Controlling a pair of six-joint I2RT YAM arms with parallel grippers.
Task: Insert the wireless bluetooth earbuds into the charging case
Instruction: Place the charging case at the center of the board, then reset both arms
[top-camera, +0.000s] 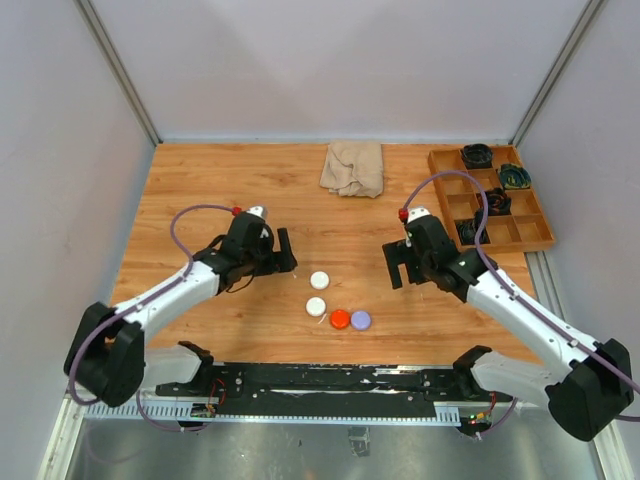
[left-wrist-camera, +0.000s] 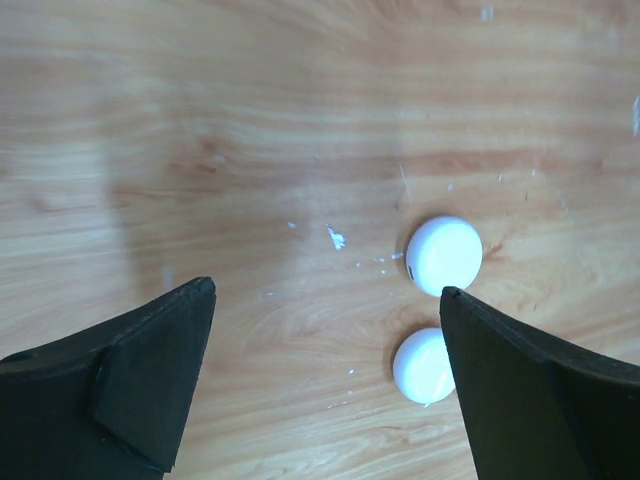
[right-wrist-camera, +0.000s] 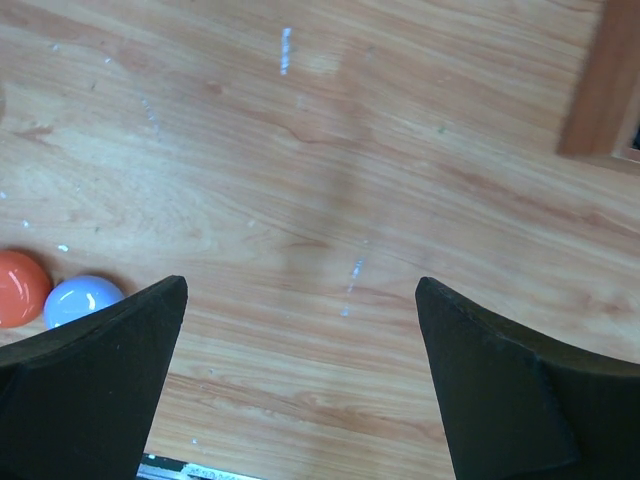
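Wood surface (top-camera: 200, 190) carries four round pucks near centre: two white pucks (top-camera: 320, 280), with a red puck (top-camera: 340, 319) and a purple puck (top-camera: 361, 320) toward 6 o'clock. All look closed and are probably the charging cases. No loose earbuds show anywhere, so insertion looks done or nearly done. Left claw (top-camera: 287, 250) at their 9 o'clock is released and empty. Right claw (top-camera: 393, 266) at 3 o'clock is the same.
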